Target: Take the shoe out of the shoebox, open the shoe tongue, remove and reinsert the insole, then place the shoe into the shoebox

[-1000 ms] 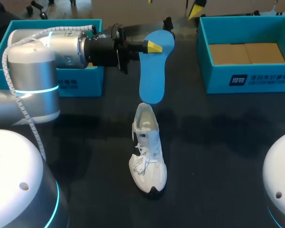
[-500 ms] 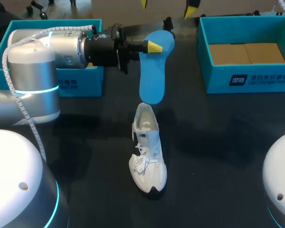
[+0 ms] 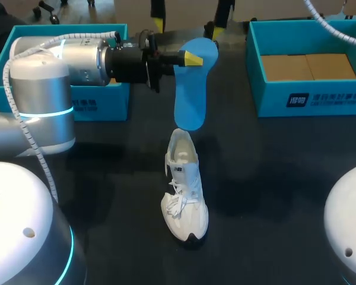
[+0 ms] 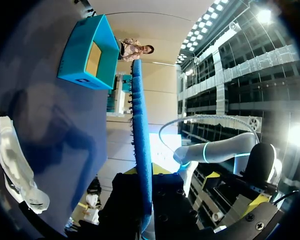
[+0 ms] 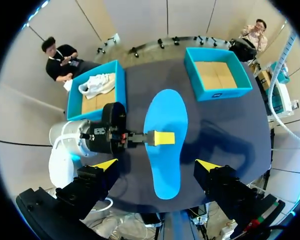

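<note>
White shoe (image 3: 184, 190) stands upright on its sole mid dark worktop (image 3: 273, 178), toe toward the robot, heel away, laces loose, opening showing. Blue insole (image 3: 191, 89) is out of the shoe, held in the air just beyond the shoe's heel, flat face up toward the head camera. Its narrow end lies at the heel in the head view; can't tell if it touches. Left tool (image 3: 193, 58) comes in from the left, beyond the shoe, and is clamped on the insole's wide end at one side edge, one yellow tip on the top face. In the left wrist view the insole (image 4: 140, 140) is edge-on between that tool's (image 4: 145, 200) fingers, with the shoe (image 4: 10, 160) off to the side on the worktop. Right tool (image 3: 188, 21) is farther beyond the shoe than the insole, fingers spread wide, holding nothing. In the right wrist view its own tool (image 5: 156, 165) has yellow tips far apart either side of the insole (image 5: 165, 150), not touching it, and the left tool (image 5: 161, 137) shows gripping the insole. Teal shoebox (image 3: 308, 95) sits beyond and right of the shoe, brown cardboard floor, no shoe inside. Second teal box (image 5: 119, 82) sits beyond and left of the shoe, partly behind the left arm, with a second white shoe (image 5: 97, 84) in it.
</note>
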Controlling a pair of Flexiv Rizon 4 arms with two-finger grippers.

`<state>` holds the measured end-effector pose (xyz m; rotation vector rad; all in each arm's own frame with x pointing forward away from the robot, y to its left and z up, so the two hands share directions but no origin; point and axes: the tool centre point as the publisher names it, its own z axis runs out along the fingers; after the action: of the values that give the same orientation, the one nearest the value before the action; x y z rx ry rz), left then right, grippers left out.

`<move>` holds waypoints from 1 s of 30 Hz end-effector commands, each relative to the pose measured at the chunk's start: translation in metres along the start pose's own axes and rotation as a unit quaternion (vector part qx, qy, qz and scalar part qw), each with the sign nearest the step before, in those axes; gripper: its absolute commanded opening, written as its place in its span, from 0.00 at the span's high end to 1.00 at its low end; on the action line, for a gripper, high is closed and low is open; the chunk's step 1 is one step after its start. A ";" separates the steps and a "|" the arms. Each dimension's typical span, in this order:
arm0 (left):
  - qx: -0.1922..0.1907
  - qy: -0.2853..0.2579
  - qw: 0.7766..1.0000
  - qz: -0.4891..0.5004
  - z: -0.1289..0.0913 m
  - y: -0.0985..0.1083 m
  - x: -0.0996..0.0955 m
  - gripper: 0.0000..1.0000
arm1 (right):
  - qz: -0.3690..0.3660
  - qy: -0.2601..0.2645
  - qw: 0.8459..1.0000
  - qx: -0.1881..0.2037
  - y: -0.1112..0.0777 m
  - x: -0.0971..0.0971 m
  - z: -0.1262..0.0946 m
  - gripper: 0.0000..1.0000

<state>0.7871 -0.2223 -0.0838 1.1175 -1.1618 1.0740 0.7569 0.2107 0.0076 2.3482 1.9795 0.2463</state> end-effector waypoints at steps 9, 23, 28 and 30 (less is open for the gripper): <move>0.000 -0.002 1.000 0.000 -0.001 0.001 0.000 1.00 | -0.005 0.013 1.000 0.015 0.000 -0.002 0.014 0.00; 0.000 -0.002 1.000 0.000 -0.001 0.001 0.000 1.00 | -0.005 0.013 1.000 0.015 0.000 -0.002 0.014 0.00; 0.000 -0.002 1.000 0.000 -0.001 0.001 0.000 1.00 | -0.004 0.027 1.000 0.010 -0.002 -0.008 0.011 0.00; 0.000 -0.002 1.000 0.000 -0.001 0.001 0.000 1.00 | -0.006 0.032 0.999 0.009 -0.003 -0.013 0.011 0.00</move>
<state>0.7872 -0.2223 -0.0838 1.1176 -1.1618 1.0739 0.7585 0.2103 -0.0021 2.3622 2.0270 0.2730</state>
